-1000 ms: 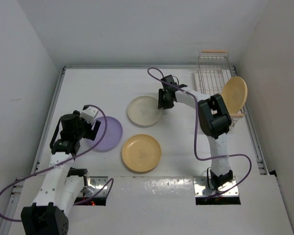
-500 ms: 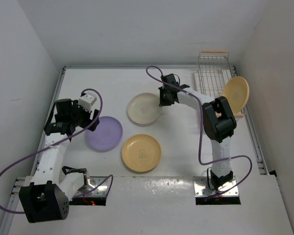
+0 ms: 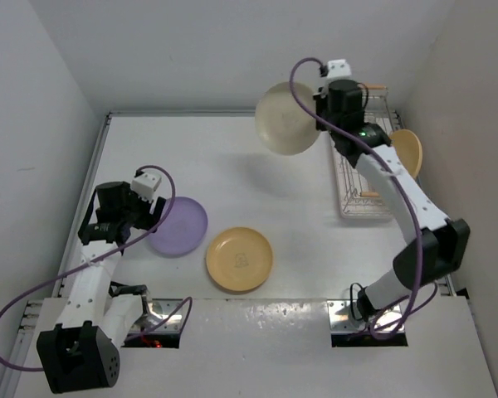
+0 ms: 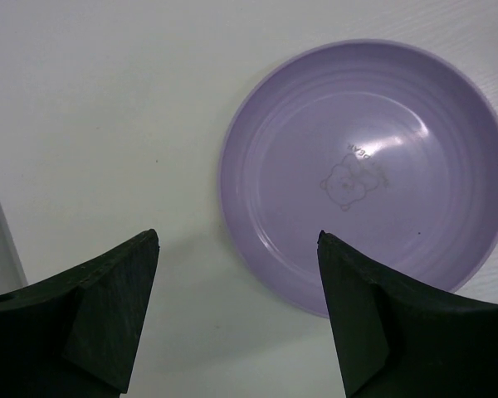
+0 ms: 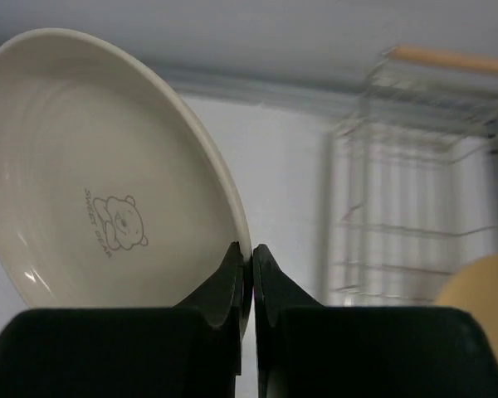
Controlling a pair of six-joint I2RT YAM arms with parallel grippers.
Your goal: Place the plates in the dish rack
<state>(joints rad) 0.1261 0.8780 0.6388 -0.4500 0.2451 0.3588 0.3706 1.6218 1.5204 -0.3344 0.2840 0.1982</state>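
Note:
My right gripper (image 3: 319, 121) (image 5: 251, 247) is shut on the rim of the cream plate (image 3: 287, 129) (image 5: 91, 182) and holds it on edge in the air, just left of the dish rack (image 3: 357, 184) (image 5: 415, 191). A yellow-orange plate (image 3: 407, 152) (image 5: 483, 292) stands upright in the rack's right side. The lavender plate (image 3: 180, 225) (image 4: 365, 166) lies flat on the table. My left gripper (image 3: 152, 220) (image 4: 237, 240) is open just above its left rim, touching nothing. A second yellow-orange plate (image 3: 239, 259) lies flat near the table's front.
The white wire rack sits at the back right corner against the right wall, its wooden handle (image 3: 363, 86) at the far end. White walls close in the table on three sides. Purple cables (image 3: 162, 178) loop off both arms.
The right gripper closed on the cream plate's rim, lifted it off the table and swung it up and right toward the rack. The left arm shifted a little beside the lavender plate.

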